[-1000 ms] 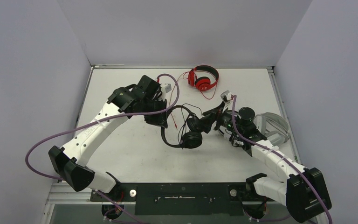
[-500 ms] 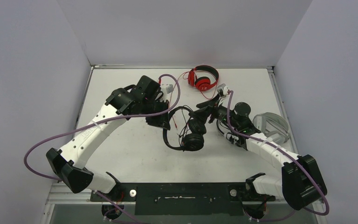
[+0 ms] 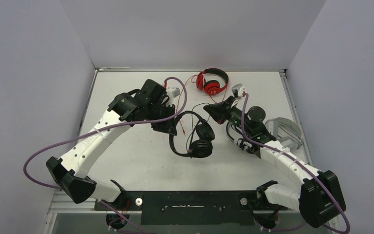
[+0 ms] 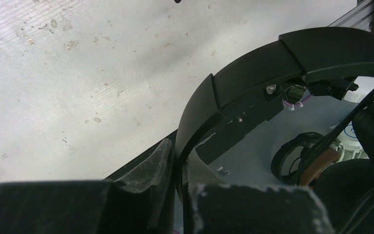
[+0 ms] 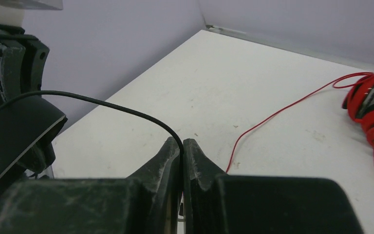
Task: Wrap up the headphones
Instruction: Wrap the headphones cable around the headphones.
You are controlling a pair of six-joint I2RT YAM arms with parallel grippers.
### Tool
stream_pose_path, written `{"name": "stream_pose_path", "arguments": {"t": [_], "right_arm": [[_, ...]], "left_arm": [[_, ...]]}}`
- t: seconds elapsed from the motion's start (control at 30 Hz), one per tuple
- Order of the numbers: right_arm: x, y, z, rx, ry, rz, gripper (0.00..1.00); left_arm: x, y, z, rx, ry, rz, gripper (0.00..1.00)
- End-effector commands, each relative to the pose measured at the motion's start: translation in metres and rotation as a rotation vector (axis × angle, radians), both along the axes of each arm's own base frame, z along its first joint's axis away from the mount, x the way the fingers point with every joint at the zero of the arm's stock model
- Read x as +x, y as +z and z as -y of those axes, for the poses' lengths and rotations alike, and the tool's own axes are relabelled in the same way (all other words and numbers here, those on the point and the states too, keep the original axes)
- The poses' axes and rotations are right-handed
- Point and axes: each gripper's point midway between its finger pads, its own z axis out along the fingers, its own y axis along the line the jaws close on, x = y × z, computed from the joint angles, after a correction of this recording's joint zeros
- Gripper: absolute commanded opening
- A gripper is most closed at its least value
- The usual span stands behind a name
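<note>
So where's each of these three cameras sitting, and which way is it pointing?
Top: fixed above and behind the arms, looking down on the table; both arms show, with black headphones and red headphones.
Left wrist: on the left arm, looking along the left gripper, shut on the black headphones' band.
Right wrist: on the right arm, looking across the table toward a far corner; the right gripper pinches a black cable.
Shared: top and right wrist both show the red headphones.
</note>
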Motion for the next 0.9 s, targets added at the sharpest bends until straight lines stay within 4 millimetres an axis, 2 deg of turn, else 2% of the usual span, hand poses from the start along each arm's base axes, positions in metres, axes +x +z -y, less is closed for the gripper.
{"name": "stream_pose_path", "arguments": {"t": [0.0, 0.3, 0.5, 0.7, 0.87], "right_arm": [[0.022, 0.041, 0.032, 0.042, -0.214, 0.060, 0.00], [0.028, 0.035, 0.042, 0.047, -0.277, 0.006, 0.00], [0.024, 0.018, 0.037, 0.054, -0.243, -0.040, 0.00], [-0.021, -0.002, 0.002, 0.079, 0.017, -0.054, 0.00], [-0.066, -0.011, -0.019, 0.090, 0.124, -0.047, 0.00]], "left_arm": [[-0.004, 0.018, -0.003, -0.043, 0.008, 0.057, 0.00], [-0.009, 0.010, -0.009, -0.032, 0.013, 0.053, 0.00], [-0.009, 0.022, -0.010, -0.066, 0.047, 0.073, 0.00], [0.002, 0.056, 0.008, -0.244, 0.133, 0.113, 0.00], [0.021, 0.046, 0.013, -0.327, 0.292, 0.112, 0.00]]}}
